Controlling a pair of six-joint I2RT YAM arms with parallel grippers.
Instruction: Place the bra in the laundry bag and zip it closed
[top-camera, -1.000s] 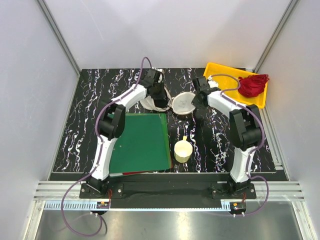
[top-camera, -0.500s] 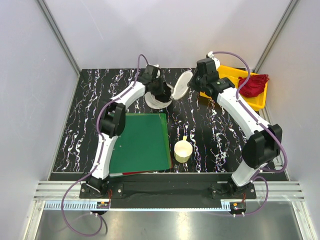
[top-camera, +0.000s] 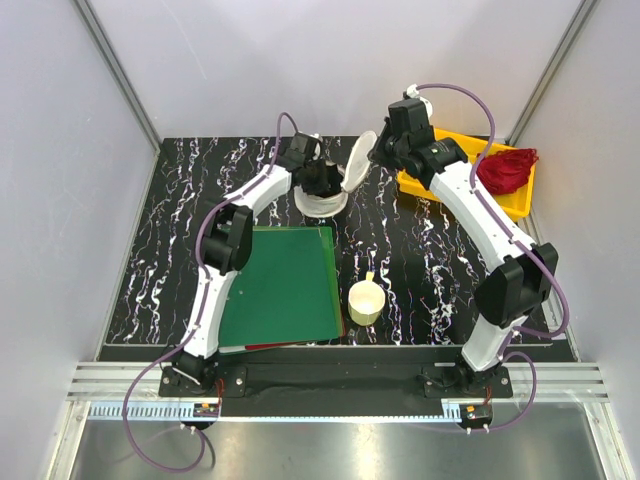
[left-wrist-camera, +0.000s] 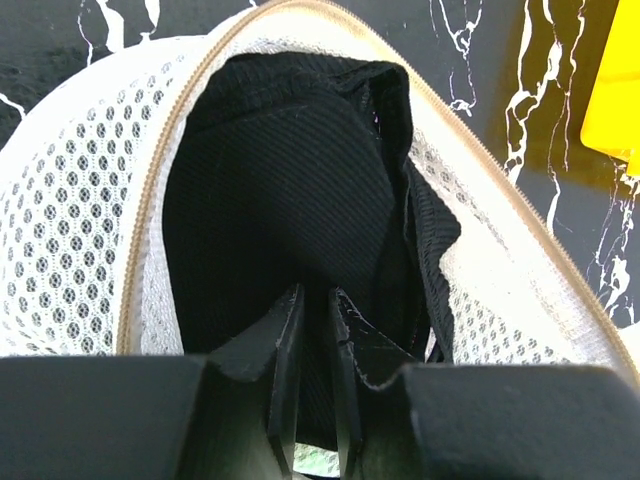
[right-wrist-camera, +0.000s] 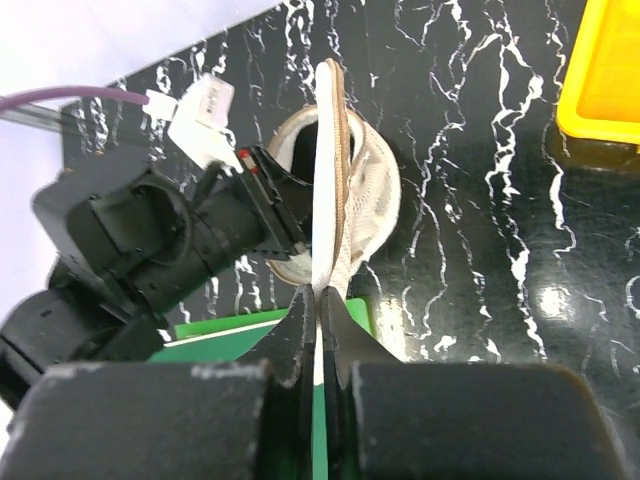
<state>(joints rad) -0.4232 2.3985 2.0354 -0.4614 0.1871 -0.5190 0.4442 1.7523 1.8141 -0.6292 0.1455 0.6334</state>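
Meanwhile, the left arm stretches low across the black marbled table (top-camera: 180, 200), its left gripper (left-wrist-camera: 315, 292) buried in the round cream-white mesh laundry bag (left-wrist-camera: 80, 220) against the soft black fabric bra (left-wrist-camera: 280, 170) lying inside. Its fingers are a slit apart, and whether they pinch fabric cannot be told. The right arm arches high, the right gripper (right-wrist-camera: 318, 292) pressed together on the bag's zippered flap (right-wrist-camera: 330, 150), which stands upright on edge.

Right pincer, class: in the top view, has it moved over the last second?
Yes. The right pincer moved away from the cream cup, toward the far edge of the table.
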